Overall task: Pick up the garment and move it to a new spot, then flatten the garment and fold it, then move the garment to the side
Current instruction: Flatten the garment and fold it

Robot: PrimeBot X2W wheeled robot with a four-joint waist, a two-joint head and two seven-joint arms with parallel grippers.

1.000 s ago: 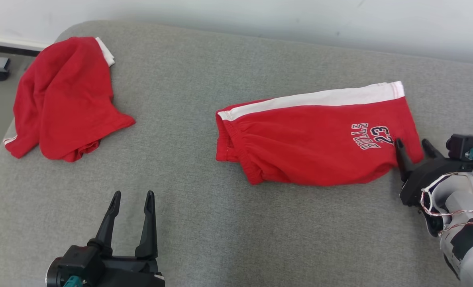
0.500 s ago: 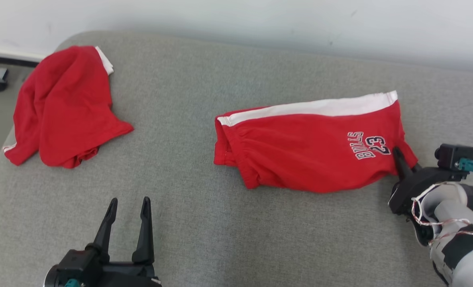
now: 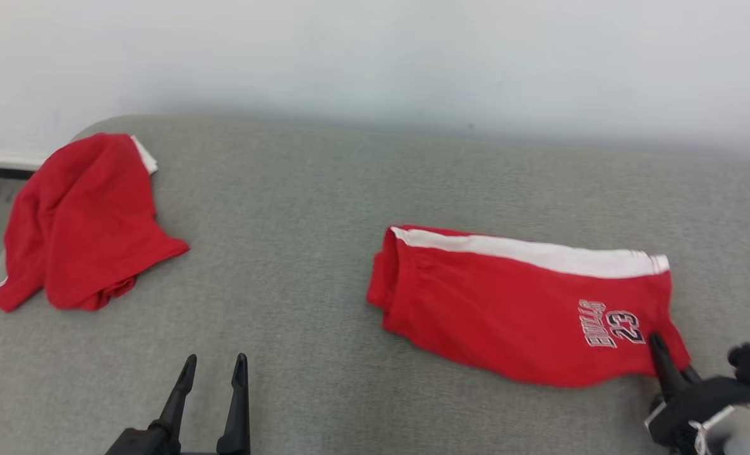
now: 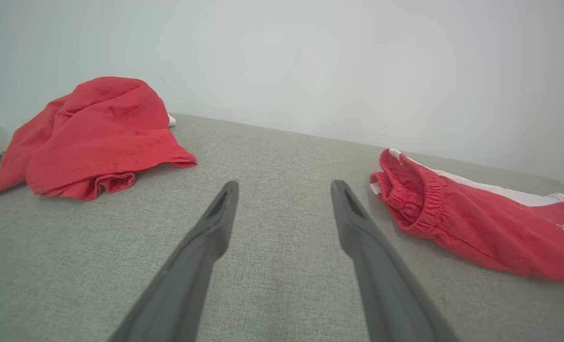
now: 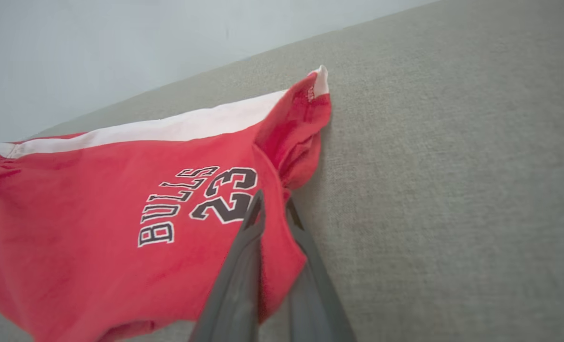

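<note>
1. Grey upholstered surface (image 3: pixel 299 189) under a pale wall (image 3: pixel 375 57), head view: the folded red shorts (image 3: pixel 514 316) lie right of centre, and the right gripper (image 3: pixel 662 347) pinches their near right corner. The left gripper (image 3: pixel 215 361) stands spread, well apart from them. A crumpled red garment (image 3: pixel 78 221) lies far left.
2. Left wrist view: the spread fingers (image 4: pixel 205 247) point between the two garments, touching neither.
3. Right wrist view: the right gripper's jaws are pressed together on the shorts' edge, just beside the "BULLS 23" print (image 5: pixel 198 202).

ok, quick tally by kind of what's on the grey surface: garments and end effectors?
Red garments: 2 (BULLS 23 shorts, crumpled red garment)
End effectors: 2 (left end effector open and holding nothing, right end effector shut on a corner of the shorts)
Total: 4
</note>
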